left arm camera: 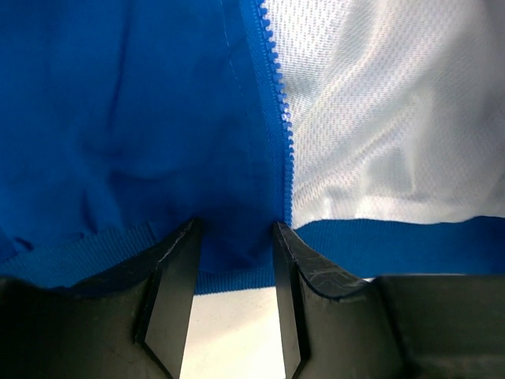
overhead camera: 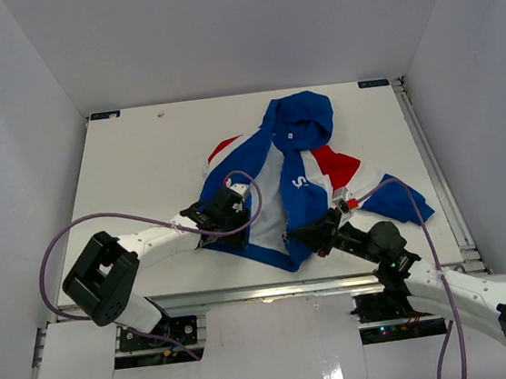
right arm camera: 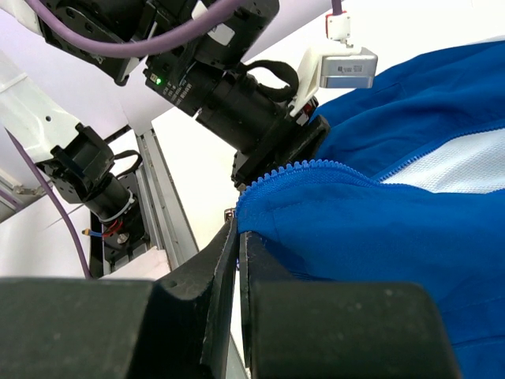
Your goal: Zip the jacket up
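The blue jacket (overhead camera: 295, 116) lies open on the white table, hood at the far side, white lining (overhead camera: 268, 197) showing, red and white sleeve panels to either side. My left gripper (overhead camera: 235, 219) is at the bottom hem of the left front panel. In the left wrist view it (left arm camera: 235, 230) is open, with the blue hem (left arm camera: 237, 276) and the zipper teeth (left arm camera: 276, 103) between its fingers. My right gripper (overhead camera: 318, 237) is at the bottom of the right front panel. In the right wrist view it (right arm camera: 239, 229) is shut on the jacket's zipper edge (right arm camera: 316, 170).
The table (overhead camera: 141, 166) is walled in white on three sides. A metal rail (overhead camera: 265, 291) runs along the near edge and another along the right edge (overhead camera: 432, 160). Purple cables (overhead camera: 58, 244) loop off both arms. The left arm's wrist (right arm camera: 252, 103) looms just beyond the right gripper.
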